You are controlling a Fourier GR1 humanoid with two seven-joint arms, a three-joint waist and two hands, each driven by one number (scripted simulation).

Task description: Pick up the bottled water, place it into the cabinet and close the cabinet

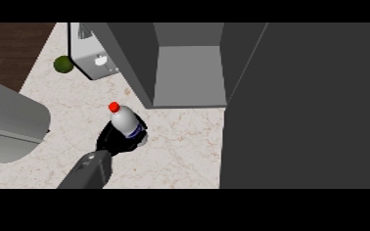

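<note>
The bottled water (126,121), clear with a red cap and a blue label band, stands tilted on the marble counter, left of and below the cabinet's opening. My left hand (115,139) is curled round its lower part, and its forearm comes in from the lower left. The grey cabinet (188,76) stands open, showing a bare shelf. Its door (296,107) is swung out and fills the right side of the view. My right hand does not show.
A green lime (63,64) lies at the upper left beside a white boxy object (98,62). A large grey rounded object (18,122) sits at the left edge. Dark wood floor (22,44) borders the counter's far left corner.
</note>
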